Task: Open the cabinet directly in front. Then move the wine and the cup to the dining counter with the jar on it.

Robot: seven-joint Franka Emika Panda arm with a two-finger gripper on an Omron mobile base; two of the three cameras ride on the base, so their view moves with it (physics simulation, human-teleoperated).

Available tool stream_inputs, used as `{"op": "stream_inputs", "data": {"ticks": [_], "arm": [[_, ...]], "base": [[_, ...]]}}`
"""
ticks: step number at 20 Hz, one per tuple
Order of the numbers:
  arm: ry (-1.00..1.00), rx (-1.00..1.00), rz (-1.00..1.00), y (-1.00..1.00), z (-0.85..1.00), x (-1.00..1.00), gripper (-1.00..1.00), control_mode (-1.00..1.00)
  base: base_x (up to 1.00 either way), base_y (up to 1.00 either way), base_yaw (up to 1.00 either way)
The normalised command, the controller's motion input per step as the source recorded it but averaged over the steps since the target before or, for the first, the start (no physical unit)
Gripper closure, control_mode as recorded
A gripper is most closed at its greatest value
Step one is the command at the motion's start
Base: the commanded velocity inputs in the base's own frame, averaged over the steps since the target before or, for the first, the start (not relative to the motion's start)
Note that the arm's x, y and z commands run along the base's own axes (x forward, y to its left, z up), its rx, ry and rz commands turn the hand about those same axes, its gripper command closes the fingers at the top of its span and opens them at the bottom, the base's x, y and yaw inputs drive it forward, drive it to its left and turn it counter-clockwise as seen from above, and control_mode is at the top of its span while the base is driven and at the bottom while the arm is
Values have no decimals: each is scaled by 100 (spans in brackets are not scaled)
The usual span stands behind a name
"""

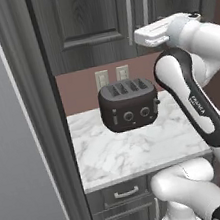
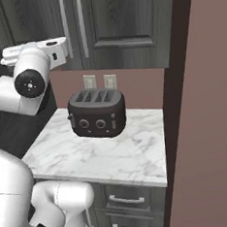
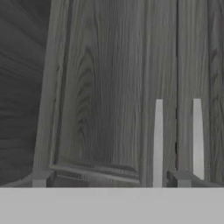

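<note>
The cabinet (image 1: 87, 19) hangs above the counter, its dark grey wood-grain doors (image 3: 105, 87) shut. Two long silver bar handles (image 1: 128, 12) run down beside the seam where the doors meet. My gripper (image 3: 111, 179) is raised in front of the doors, a short way off and touching nothing. It is open, its fingertips (image 3: 41, 178) wide apart with nothing between them. In the hand view both handles (image 3: 157, 140) stand to the right of centre, the right fingertip between them. The white hand (image 1: 152, 33) points at the cabinet's lower edge. The wine, the cup, the dining counter and the jar are out of view.
A black four-slot toaster (image 1: 129, 104) stands on the narrow marble wall counter (image 1: 139, 152) below the cabinet, with drawer fronts (image 1: 126, 193) beneath. Two wall outlets (image 1: 111, 76) sit behind it. A tall dark panel (image 1: 36, 144) bounds the left, a reddish wall (image 2: 209, 126) the right.
</note>
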Motion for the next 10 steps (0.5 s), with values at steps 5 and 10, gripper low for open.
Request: {"op": "stream_inputs", "data": {"ticks": [5, 10], "arm": [[10, 3, 0, -16, 0, 83, -100, -100], [4, 3, 0, -16, 0, 81, -100, -100]], "base": [[0, 0, 0], [0, 0, 0]]}}
